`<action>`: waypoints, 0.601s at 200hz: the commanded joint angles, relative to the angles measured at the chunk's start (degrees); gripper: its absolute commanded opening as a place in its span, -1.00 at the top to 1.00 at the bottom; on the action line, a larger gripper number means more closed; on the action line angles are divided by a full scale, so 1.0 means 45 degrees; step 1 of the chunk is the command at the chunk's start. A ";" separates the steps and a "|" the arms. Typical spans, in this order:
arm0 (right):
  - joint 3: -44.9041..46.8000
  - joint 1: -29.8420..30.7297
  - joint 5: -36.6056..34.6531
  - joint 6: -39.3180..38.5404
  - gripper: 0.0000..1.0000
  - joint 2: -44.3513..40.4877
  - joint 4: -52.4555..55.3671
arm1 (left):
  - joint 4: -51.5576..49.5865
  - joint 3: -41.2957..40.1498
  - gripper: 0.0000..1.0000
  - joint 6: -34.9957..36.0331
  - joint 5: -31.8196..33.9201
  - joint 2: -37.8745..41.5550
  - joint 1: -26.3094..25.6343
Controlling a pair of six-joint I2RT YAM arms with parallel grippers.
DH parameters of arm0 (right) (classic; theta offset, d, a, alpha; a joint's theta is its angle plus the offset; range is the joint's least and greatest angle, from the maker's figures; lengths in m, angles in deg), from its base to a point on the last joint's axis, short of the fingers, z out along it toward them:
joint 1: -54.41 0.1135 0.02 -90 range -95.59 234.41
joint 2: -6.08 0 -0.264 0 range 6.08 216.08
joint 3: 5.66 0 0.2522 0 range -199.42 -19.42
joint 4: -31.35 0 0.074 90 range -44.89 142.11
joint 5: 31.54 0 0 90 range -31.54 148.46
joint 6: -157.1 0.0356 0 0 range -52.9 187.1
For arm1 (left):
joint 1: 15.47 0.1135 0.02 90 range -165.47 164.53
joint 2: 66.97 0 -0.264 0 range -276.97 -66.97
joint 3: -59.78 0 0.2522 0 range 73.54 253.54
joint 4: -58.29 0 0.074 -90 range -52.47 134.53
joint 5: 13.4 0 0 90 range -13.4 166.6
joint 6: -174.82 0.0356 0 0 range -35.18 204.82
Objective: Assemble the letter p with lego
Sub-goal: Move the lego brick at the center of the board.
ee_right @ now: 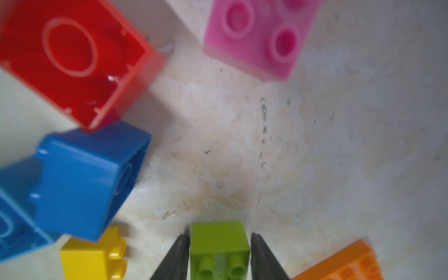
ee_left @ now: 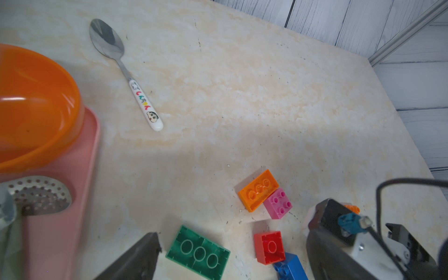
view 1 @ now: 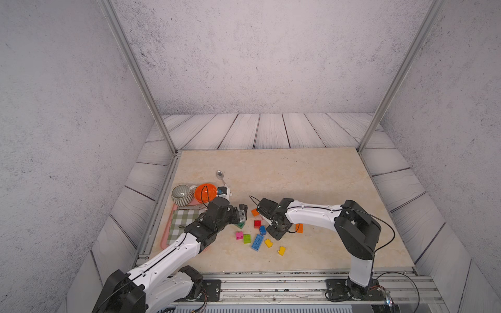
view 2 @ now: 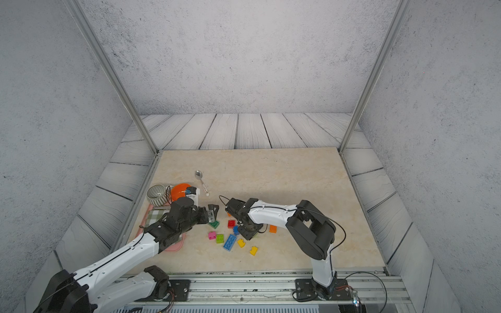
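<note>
Desk (view 1: 311, 176): beige stone-look slab, with clutter on the left half and in the middle.

Left arm (view 1: 173, 252) comes in over the near-left corner. Right arm (view 1: 311, 214) comes from the near-right and is folded back toward the middle.

Pink tray (ee_left: 60, 242) runs along the left edge with a checked cloth (view 1: 184, 220) on it. Orange bowl (view 1: 210, 189) is at the tray's far end. Striped bowl (view 1: 181, 195) is just beside it, nearer the left edge. Spoon (ee_left: 132, 83) lies flat on the desk beyond the bowls.

Left pincer (view 1: 243, 213): jaws at full spread, holding nothing. It hovers over the long green brick (ee_left: 197, 252), which lies underside up.

Right pincer (ee_right: 219, 235): pointing down at the desk, jaws part open, one on either side of a lime brick (ee_right: 219, 244) turned on its side. The jaws sit right by its flanks; can't tell if they actually clamp it.

Lego (view 1: 257, 223) is loose mid-desk, toward the near edge:
- Long blue brick (view 1: 257, 242) lies among them.
- Long orange brick (ee_left: 258, 190) is underside up, with a pink brick (ee_left: 277, 203) touching it, studs up.
- Red brick (ee_left: 270, 247) is underside up, with the small blue brick (ee_right: 84, 179) just beside it.
- Second orange brick (view 1: 299, 228) is partly hidden behind the right arm.
- Second pink brick (view 1: 239, 235) sits against a second lime brick (view 1: 247, 238).
- Yellow brick (view 1: 268, 242) and the other yellow brick (view 1: 282, 250) are closest to the near edge.
</note>
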 commanded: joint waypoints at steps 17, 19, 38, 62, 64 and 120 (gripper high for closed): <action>-0.0538 -0.0030 -0.0176 0.0169 -0.58 -0.0397 0.0561 | -0.0058 -0.0332 -0.98 -0.0099 0.0708 0.0483 0.0086; -0.0526 -0.0023 -0.0186 0.0232 -0.60 -0.0479 0.0537 | -0.0073 -0.0334 -0.98 -0.0113 0.0719 0.0518 0.0086; -0.0455 -0.0020 -0.0471 0.0685 -0.98 -0.1242 0.0219 | -0.0191 -0.0517 -0.99 -0.0250 0.0916 0.1078 0.0085; -0.0587 -0.0015 -0.1387 0.1136 -0.98 -0.1857 -0.0207 | 0.0279 -0.1224 -0.99 -0.0288 0.0934 0.2398 0.0084; -0.0597 -0.0019 -0.1500 0.1211 -0.98 -0.1879 -0.0270 | 0.0328 -0.1284 -0.99 -0.0287 0.0951 0.2496 0.0081; -0.1890 -0.0040 -0.2825 0.1887 -0.98 -0.0860 -0.0733 | 0.0226 -0.1423 -0.98 -0.0294 0.1118 0.3056 0.0086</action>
